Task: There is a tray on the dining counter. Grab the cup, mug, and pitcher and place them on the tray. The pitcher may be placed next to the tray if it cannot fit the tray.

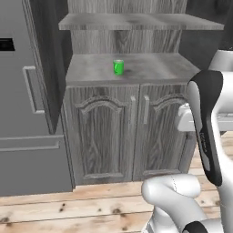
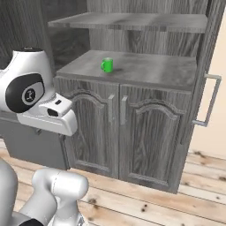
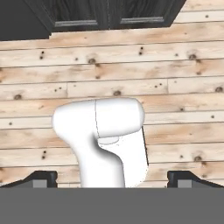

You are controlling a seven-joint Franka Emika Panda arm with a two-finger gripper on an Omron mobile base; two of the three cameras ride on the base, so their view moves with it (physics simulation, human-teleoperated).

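Note:
The green mug (image 1: 118, 67) (image 2: 107, 65) stands upright on the grey top of a low cabinet with two arched doors, under a shelf. My arm is folded up in front of that cabinet, well below and short of the mug. In the hand view my gripper (image 3: 112, 178) points down at the wooden floor, its two dark fingertips (image 3: 41, 178) far apart and nothing between them. The tray, the dining counter, the cup and the pitcher are out of view.
A grey fridge (image 1: 27, 113) stands left of the cabinet. A shelf (image 1: 136, 22) hangs low over the cabinet top. To the right is an open cabinet door with a long bar handle (image 2: 212, 101). Pale plank floor (image 3: 175, 65) lies in front.

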